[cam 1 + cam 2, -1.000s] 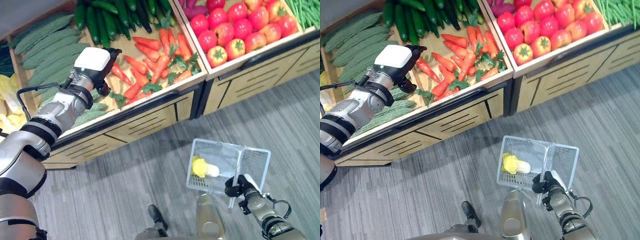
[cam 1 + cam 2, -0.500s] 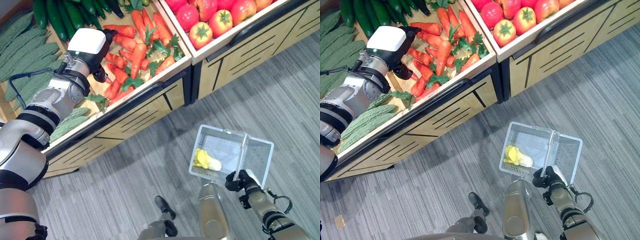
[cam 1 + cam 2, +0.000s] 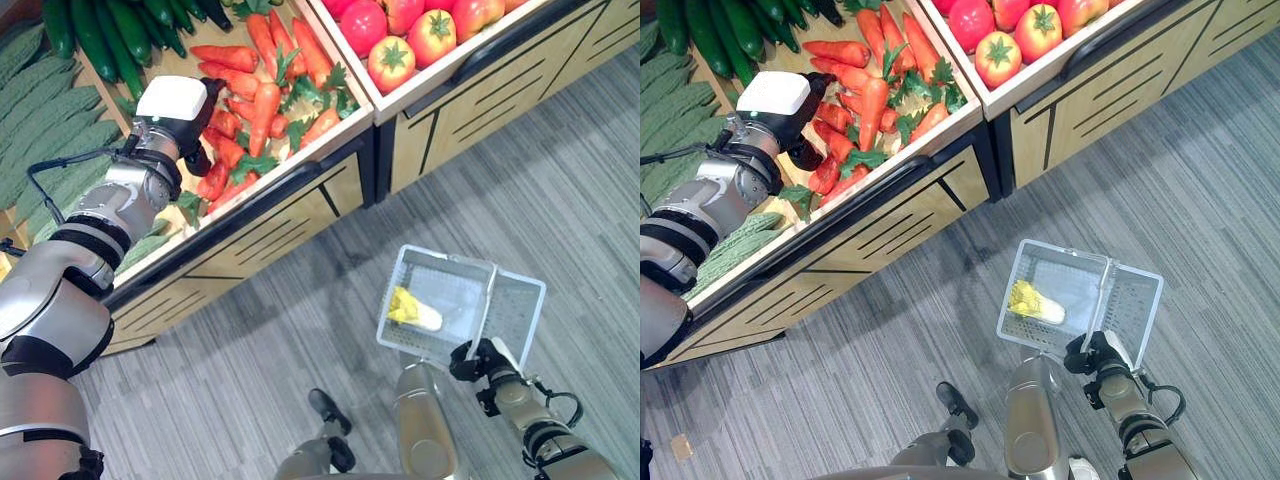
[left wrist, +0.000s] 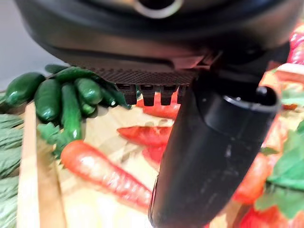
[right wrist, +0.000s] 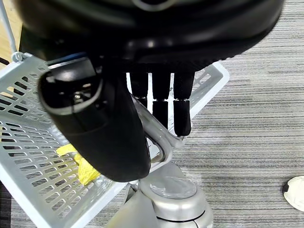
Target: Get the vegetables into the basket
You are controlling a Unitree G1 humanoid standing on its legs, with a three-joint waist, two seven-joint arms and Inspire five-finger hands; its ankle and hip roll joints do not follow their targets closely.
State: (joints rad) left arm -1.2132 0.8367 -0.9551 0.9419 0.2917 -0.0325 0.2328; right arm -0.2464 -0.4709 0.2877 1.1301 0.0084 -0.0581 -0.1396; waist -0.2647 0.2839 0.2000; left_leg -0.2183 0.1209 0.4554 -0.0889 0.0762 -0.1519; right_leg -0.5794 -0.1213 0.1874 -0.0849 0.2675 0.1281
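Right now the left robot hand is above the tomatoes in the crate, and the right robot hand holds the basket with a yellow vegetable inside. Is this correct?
Not quite. The left robot hand is above the carrots, not the tomatoes, as the left eye view shows. The rest holds: the right robot hand holds the basket with a yellow vegetable inside.

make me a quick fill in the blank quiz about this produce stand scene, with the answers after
1. The left hand hovers over the pile of ____.
2. The right hand grips the handle of the white ____.
3. In the basket lies a single yellow ____.
4. The bin right of the carrots holds red ____.

Answers: carrots; basket; cabbage; tomatoes
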